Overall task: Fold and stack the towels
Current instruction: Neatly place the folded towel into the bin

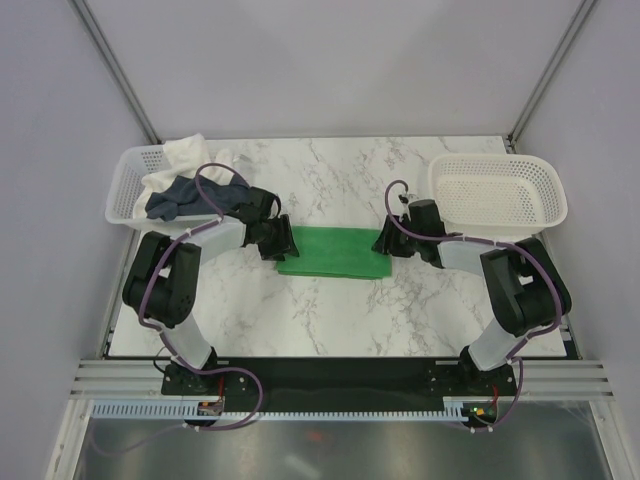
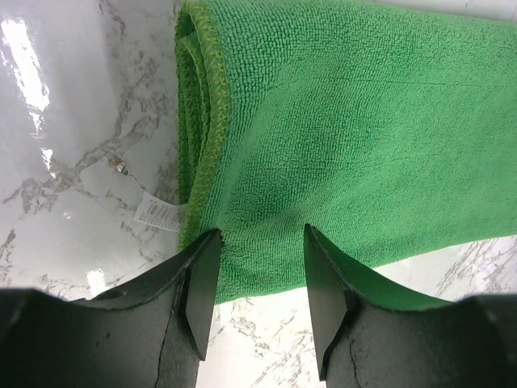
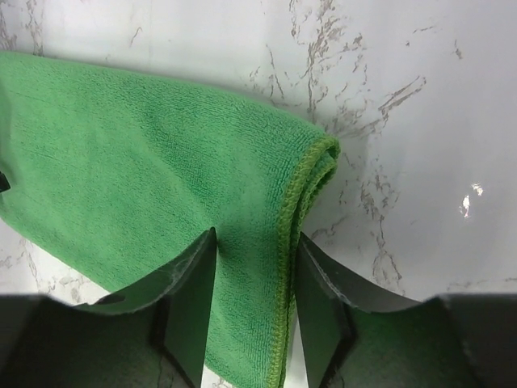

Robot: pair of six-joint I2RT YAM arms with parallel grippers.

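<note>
Straddling opposite ends of the folded green towel (image 1: 333, 254) on the surface (image 1: 330, 320), the left end effector (image 2: 258, 238) and right end effector (image 3: 256, 236) stand spread.

Top view high, far, wrist views close, downward, all sharing green towel (image 1: 333, 252)

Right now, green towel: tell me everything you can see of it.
The green towel is bright, fuzzy microfibre-like cloth with a stitched hem and a small white label at its left end. It lies flat mid-table on the marble top, folded into a long layered strip running left to right. The left gripper and right gripper straddle its two ends, jaws apart; no pinch shows.
</note>
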